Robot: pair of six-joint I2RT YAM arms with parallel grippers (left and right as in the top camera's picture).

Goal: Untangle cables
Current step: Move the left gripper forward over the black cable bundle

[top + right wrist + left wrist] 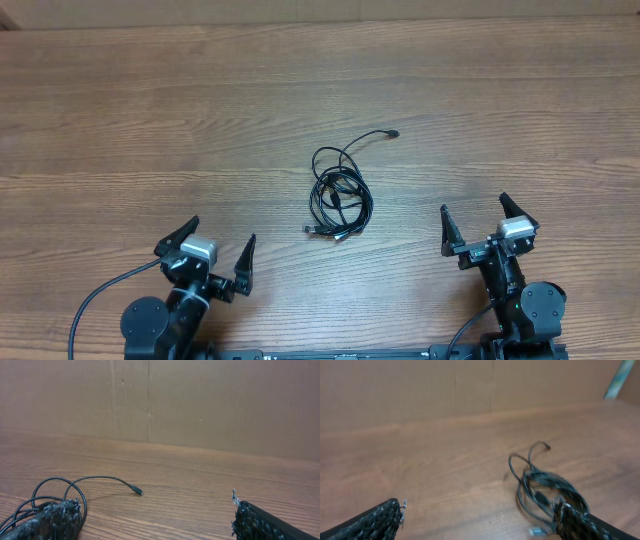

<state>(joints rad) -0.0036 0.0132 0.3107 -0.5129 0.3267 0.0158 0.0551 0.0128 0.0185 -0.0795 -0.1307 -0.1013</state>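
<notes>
The cables [340, 200] lie in a tangled heap at the middle of the bench [140, 110]. The left pincer [222, 232] and right pincer [473, 205] both gape released, well apart from them.

Your cables [338, 195] lie bunched on the table [150, 120], centre, ahead of and between left gripper [222, 229] and right gripper [473, 202]. One end [395, 133] trails far-right; seemingly two plugs [312, 231] at near-left.

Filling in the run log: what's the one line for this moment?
cables: tangled, untouched | left hand: open, empty | right hand: open, empty
</notes>
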